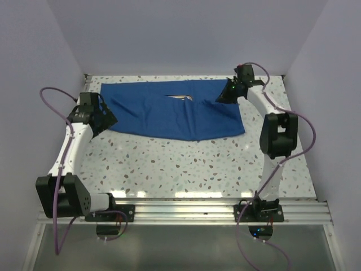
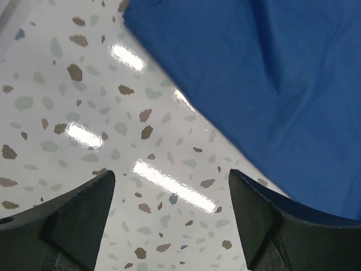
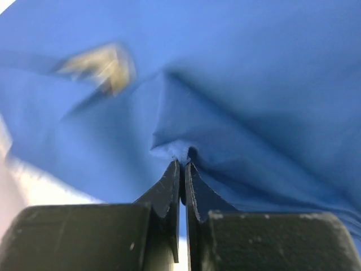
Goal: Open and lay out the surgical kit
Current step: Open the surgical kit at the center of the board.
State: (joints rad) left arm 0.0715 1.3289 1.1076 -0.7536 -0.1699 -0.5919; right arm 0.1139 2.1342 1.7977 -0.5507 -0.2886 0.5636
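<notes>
The surgical kit's royal-blue cloth wrap [image 1: 169, 110] lies spread over the far half of the table. A slit near its middle shows a bit of shiny steel [image 1: 181, 97]; in the right wrist view that steel is a blurred patch [image 3: 101, 66]. My right gripper [image 1: 221, 99] is shut on a pinched fold of the cloth [image 3: 175, 148] at the wrap's right side. My left gripper [image 1: 108, 119] hangs open just off the wrap's left edge. Its fingers [image 2: 73, 217] stand wide over bare table, with the cloth [image 2: 271, 73] beside them and nothing between.
The speckled tabletop [image 1: 186, 164] stretches from the wrap to the metal rail [image 1: 214, 210] at the near edge. Pale walls close in the left, right and far sides.
</notes>
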